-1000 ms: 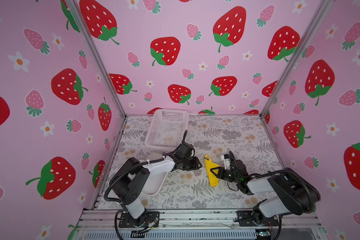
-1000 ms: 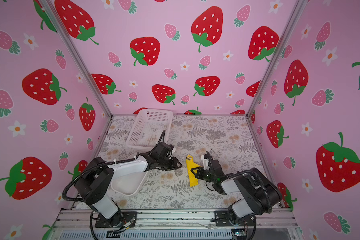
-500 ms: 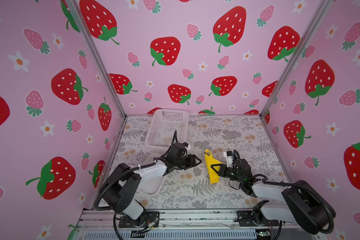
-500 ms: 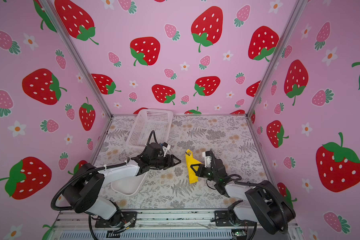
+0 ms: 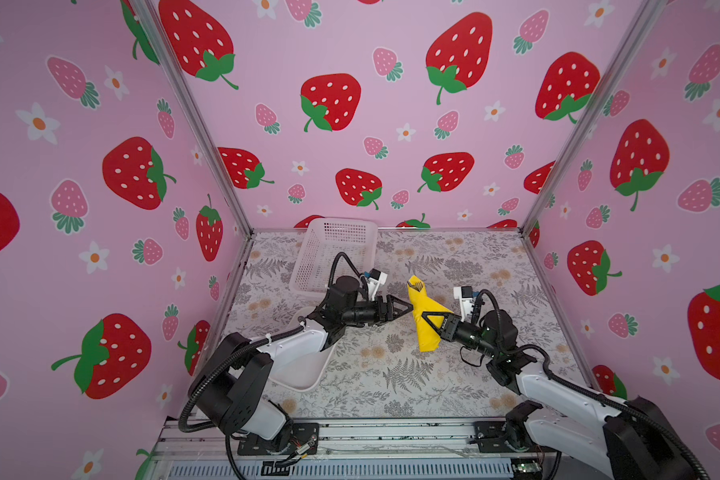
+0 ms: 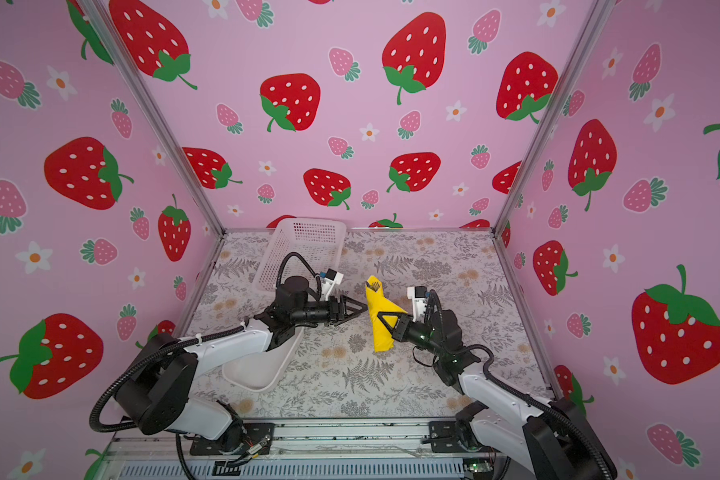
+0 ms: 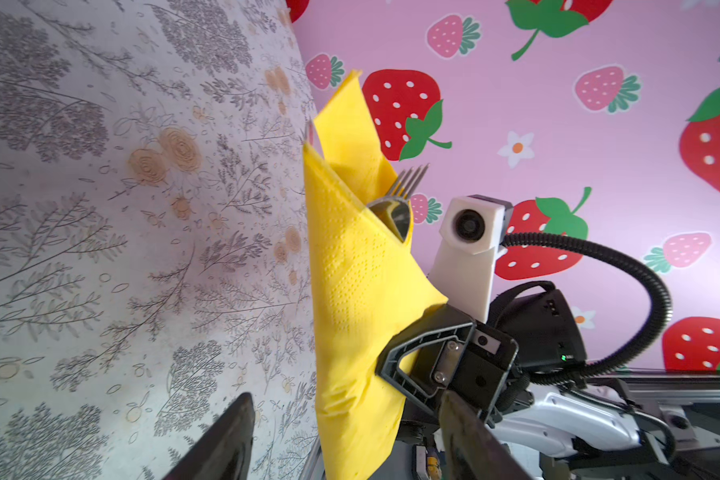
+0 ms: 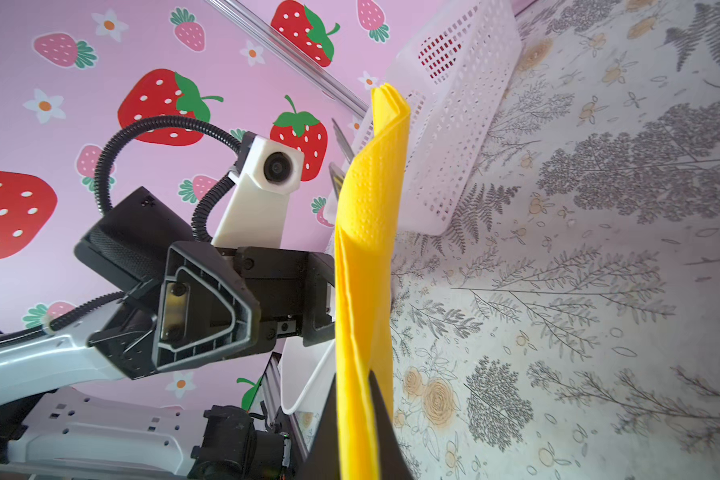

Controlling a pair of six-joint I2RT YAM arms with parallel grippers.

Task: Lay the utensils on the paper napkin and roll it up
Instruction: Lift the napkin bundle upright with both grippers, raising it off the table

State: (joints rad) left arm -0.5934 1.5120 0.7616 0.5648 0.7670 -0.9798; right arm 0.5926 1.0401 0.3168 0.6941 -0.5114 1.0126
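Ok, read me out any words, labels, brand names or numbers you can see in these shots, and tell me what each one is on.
No readable text anywhere in these views.
The paper napkin, the fork, the basket and the tray: no print, only embossed dots on the napkin.
The walls: strawberries and flowers only, no words.
Dark specks on the front rail: too small to read.

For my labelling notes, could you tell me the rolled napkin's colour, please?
The paper napkin is bright yellow, clearest in the left wrist view.
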